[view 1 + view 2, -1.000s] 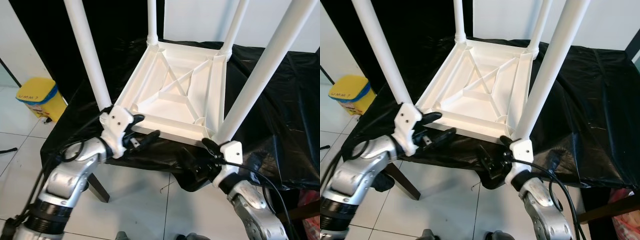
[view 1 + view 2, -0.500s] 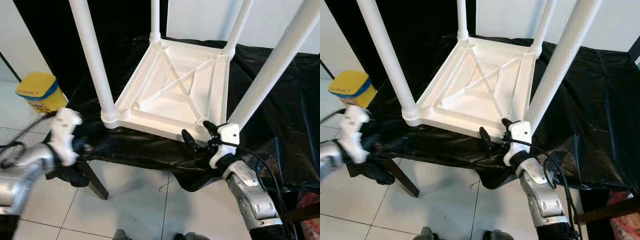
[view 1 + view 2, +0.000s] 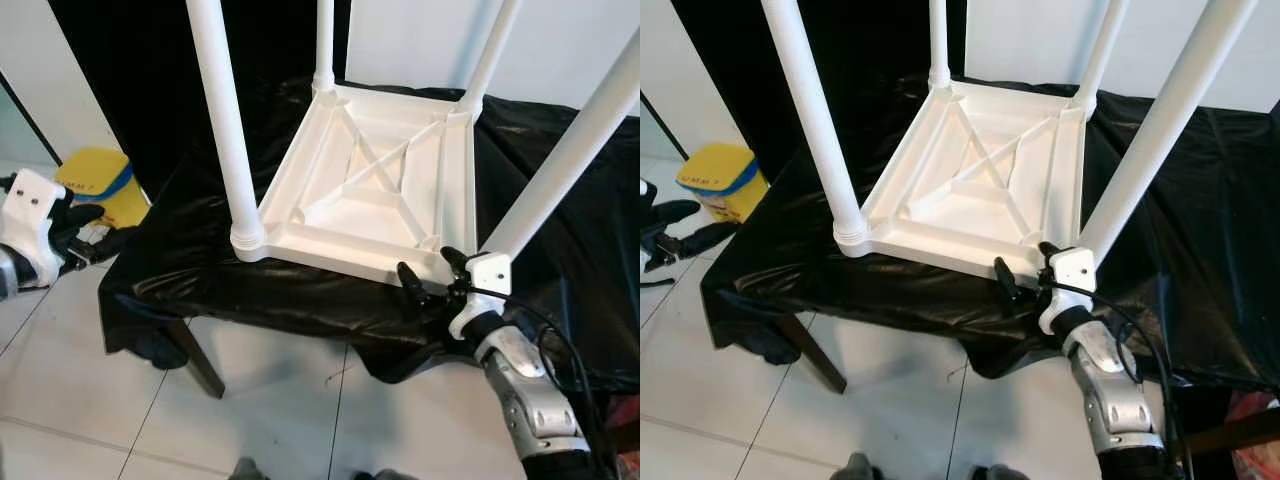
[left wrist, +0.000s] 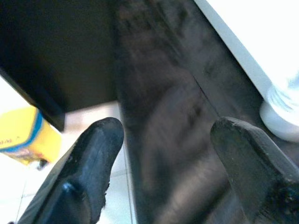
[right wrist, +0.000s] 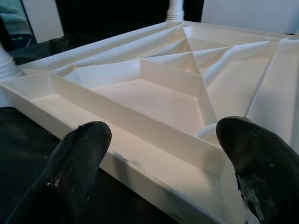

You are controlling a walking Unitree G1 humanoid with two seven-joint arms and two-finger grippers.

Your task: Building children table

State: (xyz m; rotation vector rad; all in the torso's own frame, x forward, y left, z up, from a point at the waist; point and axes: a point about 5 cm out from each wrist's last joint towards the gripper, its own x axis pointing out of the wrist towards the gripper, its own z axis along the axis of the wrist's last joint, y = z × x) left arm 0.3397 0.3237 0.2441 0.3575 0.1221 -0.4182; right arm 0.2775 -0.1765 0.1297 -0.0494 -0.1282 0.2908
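A: Status of the table (image 3: 370, 190)?

B: It lies upside down on the black sheet (image 3: 190, 270); four legs stand up from its corners, so I judge all legs are fitted; the near-left leg (image 3: 228, 130) sits in its socket at the front corner.

A: Grippers?

B: Right gripper (image 3: 432, 278) is at the table's front right corner, fingers spread wide, holding nothing; the right wrist view looks across the front rim (image 5: 140, 154) into the ribbed underside, one finger to each side. Left gripper (image 3: 85, 228) is well off to the left, over the floor near the yellow bin (image 3: 95, 185); fingers (image 4: 93, 154) parted wide, empty; I see the sheet's edge and the leg base (image 4: 280, 112) ahead of it.

A: Step in hand?

B: My reading: legs done, checking or getting ready to turn it upright; next I'd bring the left gripper to the near-left corner, grip the rim on both sides, then lift evenly; risk is the sheet dragging along.
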